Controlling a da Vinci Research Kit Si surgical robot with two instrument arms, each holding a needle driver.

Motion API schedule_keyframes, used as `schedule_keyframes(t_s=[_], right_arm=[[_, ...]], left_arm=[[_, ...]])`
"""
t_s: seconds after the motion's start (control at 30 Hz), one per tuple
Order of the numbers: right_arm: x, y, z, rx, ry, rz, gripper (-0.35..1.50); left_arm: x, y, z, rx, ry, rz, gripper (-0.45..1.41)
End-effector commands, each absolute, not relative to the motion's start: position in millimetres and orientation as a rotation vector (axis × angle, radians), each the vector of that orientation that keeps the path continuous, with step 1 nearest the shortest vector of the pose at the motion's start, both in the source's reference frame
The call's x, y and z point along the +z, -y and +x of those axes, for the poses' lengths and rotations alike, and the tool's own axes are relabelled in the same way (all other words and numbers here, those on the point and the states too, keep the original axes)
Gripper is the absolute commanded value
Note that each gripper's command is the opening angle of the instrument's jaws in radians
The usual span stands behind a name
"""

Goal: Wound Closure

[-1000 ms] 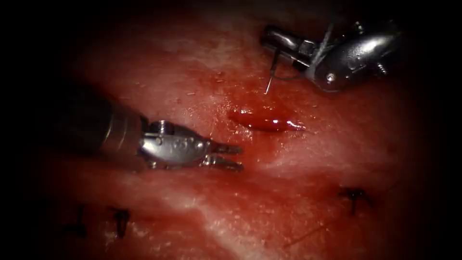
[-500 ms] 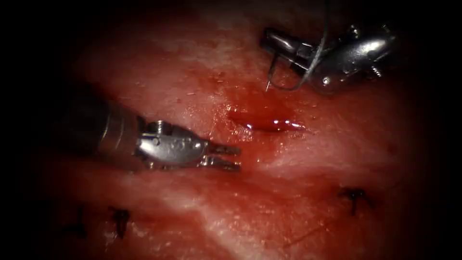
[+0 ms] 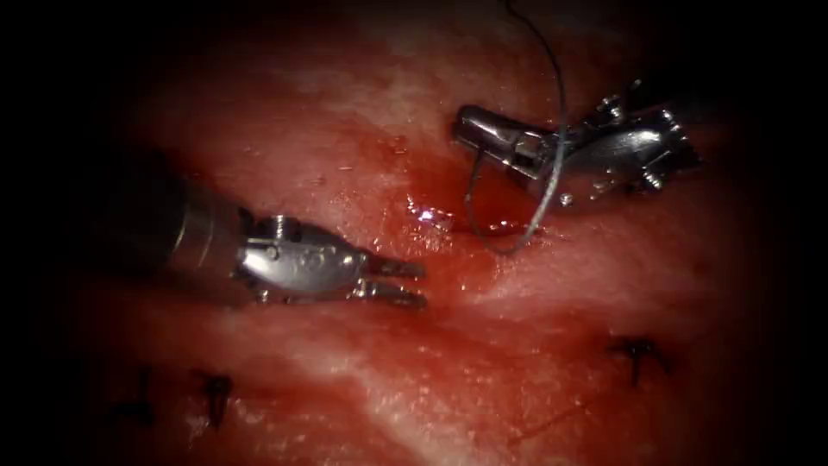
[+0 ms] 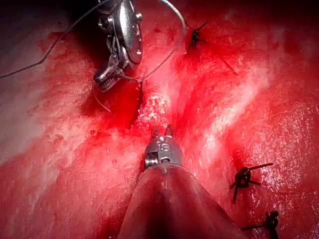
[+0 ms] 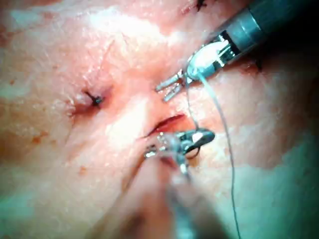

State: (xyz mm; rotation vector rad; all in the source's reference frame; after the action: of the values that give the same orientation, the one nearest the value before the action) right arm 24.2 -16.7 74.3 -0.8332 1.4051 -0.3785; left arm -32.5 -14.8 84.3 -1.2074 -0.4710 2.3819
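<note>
My right tool (image 3: 466, 134) reaches in from the right, just above the cut (image 3: 496, 207), with its jaws shut on the curved needle (image 3: 468, 203) near one end. A loop of thread hangs down from the jaws across the cut. I cannot tell whether the needle's point is in the tissue (image 3: 345, 121). Grey thread (image 3: 559, 112) rises from the loop's far end past the tool. To the left of the cut, my left tool (image 3: 418, 282) rests low with its jaws a little open and nothing in them. The left wrist view has the left tool (image 4: 163, 130) facing the right tool (image 4: 102, 83).
Red fluid wets the tissue around the cut. A finished dark stitch (image 3: 638, 349) sits at the lower right, and two more (image 3: 216, 393) at the lower left. In the right wrist view the thread (image 5: 224, 129) trails past the left tool (image 5: 168, 89).
My right tool has come down and left to the cut with the needle, and the loop of thread has swung down over the cut. The left tool has barely moved.
</note>
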Motion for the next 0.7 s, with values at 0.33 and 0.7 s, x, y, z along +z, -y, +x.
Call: schedule_keyframes(t_s=[0.33, 0.7], right_arm=[[74.2, 19.9, 25.1, -0.324, -1.417, -0.737, -0.35], [74.2, 17.1, 24.2, -0.011, -1.452, -0.553, -0.35]], left_arm=[[84.9, 15.4, -33.0, 2.382, 0.472, -1.207, -0.03], [84.8, 14.9, -33.6, 2.377, 0.469, -1.203, -0.01]])
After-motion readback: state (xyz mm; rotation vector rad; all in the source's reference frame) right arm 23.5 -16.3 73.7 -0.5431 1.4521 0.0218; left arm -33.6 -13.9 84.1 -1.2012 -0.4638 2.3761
